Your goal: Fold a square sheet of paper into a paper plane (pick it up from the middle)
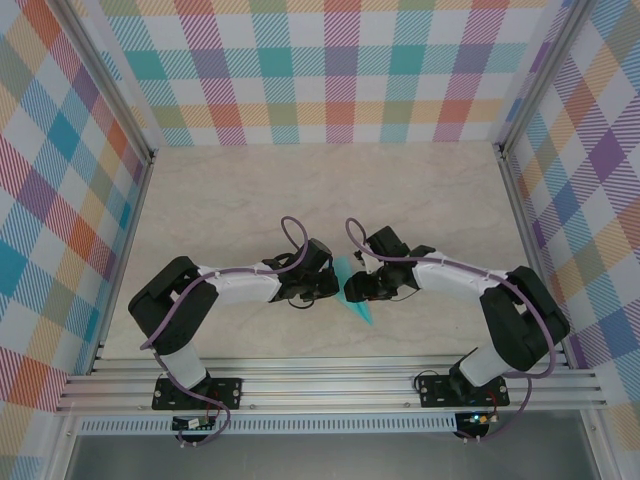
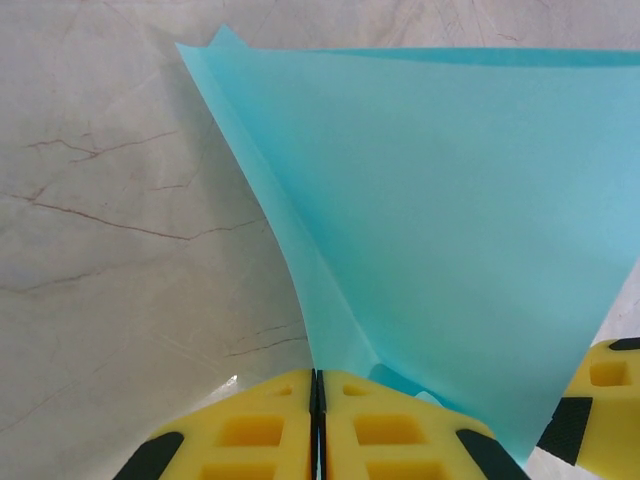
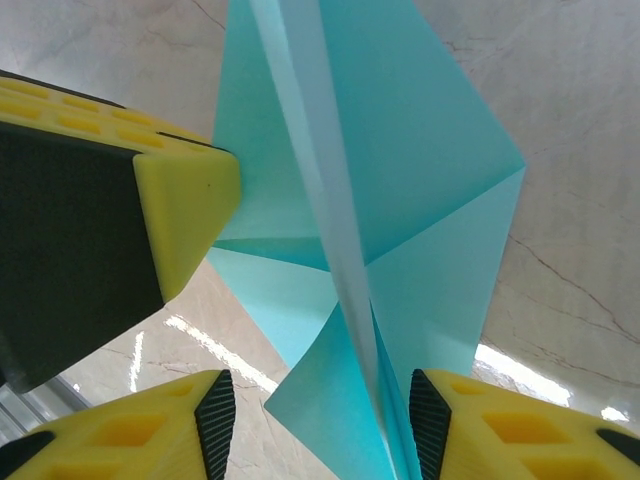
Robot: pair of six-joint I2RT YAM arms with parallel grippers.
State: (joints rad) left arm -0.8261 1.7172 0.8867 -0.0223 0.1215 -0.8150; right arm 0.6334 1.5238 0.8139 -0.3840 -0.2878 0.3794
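Cyan paper plane (image 1: 358, 305), half-folded, stands up off the table; left gripper (image 2: 318, 400) pinches its crease tight, right gripper (image 3: 320, 410) straddles it, jaws apart.

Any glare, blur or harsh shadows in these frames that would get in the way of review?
Top external: even light, sharp, no harsh shadows on the table. Left wrist: the folded paper is crisp, with one small glare spot on the table just above the left fingers. Right wrist: bright glare streaks on the table on both sides of the paper's lower end, with the creases still readable.
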